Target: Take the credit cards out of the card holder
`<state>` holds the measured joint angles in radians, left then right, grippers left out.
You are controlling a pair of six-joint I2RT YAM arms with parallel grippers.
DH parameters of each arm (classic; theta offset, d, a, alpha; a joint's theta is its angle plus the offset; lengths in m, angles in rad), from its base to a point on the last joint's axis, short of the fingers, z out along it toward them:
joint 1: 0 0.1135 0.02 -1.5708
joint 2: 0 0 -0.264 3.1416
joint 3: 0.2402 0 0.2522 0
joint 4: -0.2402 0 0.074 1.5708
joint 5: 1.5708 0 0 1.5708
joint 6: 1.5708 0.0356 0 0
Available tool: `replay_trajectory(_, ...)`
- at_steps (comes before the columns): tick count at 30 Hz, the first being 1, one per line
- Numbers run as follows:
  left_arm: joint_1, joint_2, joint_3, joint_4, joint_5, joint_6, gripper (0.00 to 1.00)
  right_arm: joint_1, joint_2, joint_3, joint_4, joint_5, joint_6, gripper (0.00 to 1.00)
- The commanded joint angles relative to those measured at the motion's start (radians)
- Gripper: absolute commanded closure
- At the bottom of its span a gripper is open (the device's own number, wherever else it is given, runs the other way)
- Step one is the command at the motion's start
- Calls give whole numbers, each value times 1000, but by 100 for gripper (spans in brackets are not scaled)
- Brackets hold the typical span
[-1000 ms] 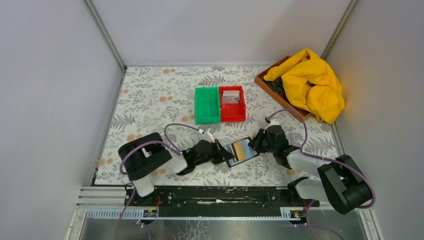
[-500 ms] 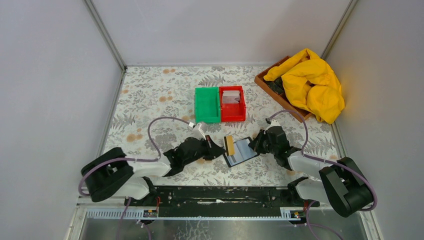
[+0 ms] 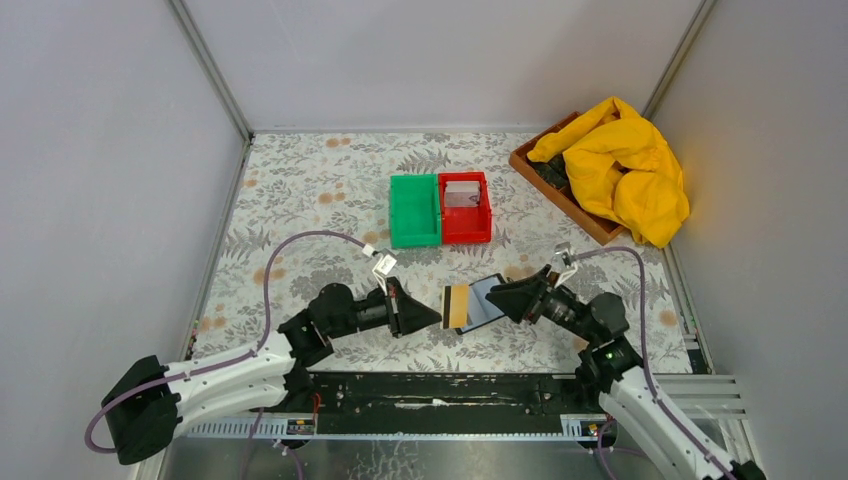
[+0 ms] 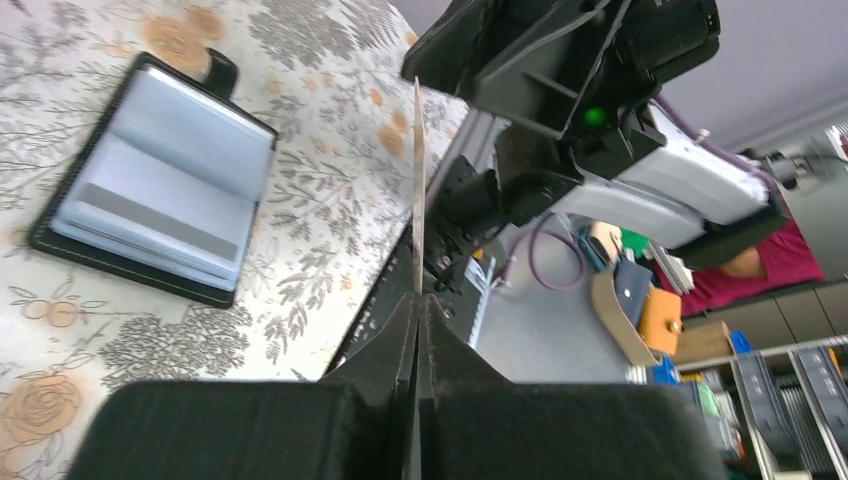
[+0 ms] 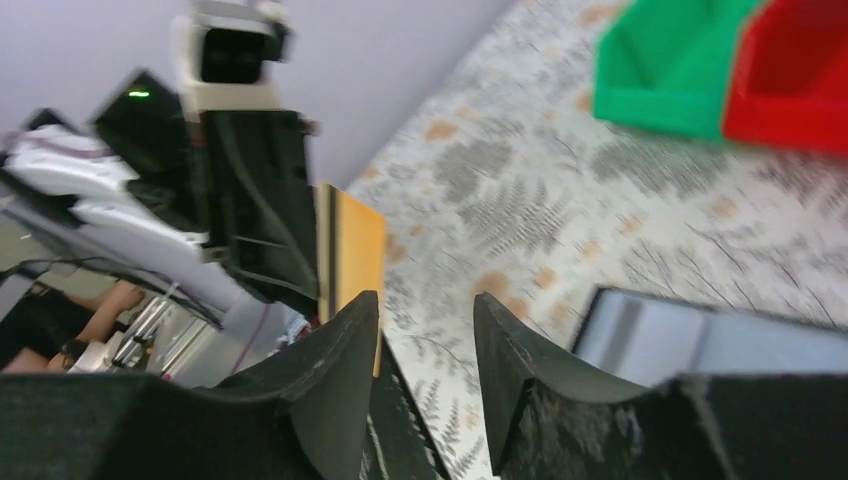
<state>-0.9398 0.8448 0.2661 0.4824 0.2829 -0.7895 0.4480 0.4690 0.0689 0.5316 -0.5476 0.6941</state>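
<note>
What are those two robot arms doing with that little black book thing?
They are emptying a card holder. The left gripper pinches a yellowish-brown credit card by one end and holds it up roughly flat, at the left side of the open card holder, which lies flat on the flowery tablecloth. The right gripper is at the holder's other side with its jaws open, gripping nothing. A pale card lies in the red bin farther back.

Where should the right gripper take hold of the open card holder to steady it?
By the black cover's right edge, coming low from the right: the card holder lies open and flat, sleeves up, and the left gripper holds a card at its left.
</note>
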Motion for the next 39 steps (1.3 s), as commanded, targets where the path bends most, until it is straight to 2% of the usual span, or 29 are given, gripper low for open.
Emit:
replay_trajectory(1,0,-36,-14,48,162,25,100,4,-198,27,-71,-153,59,52)
replay_trajectory(5,-9,-12,-8,93,212,23,100,3,-281,75,-181,-186,47,51)
replay_trajectory(10,-24,37,12,164,248,12,100,5,-262,94,-246,-198,2,52)
replay_trajectory(19,-37,62,45,174,244,9,100,6,-209,43,-138,-245,40,54)
replay_trajectory(32,-62,168,106,202,244,11,100,6,-188,53,-128,-303,31,59)
replay_trajectory(35,-68,182,116,205,245,12,100,6,-174,47,-115,-311,33,63)
replay_trajectory(39,-70,207,132,209,241,12,100,5,-150,21,-16,-346,81,76)
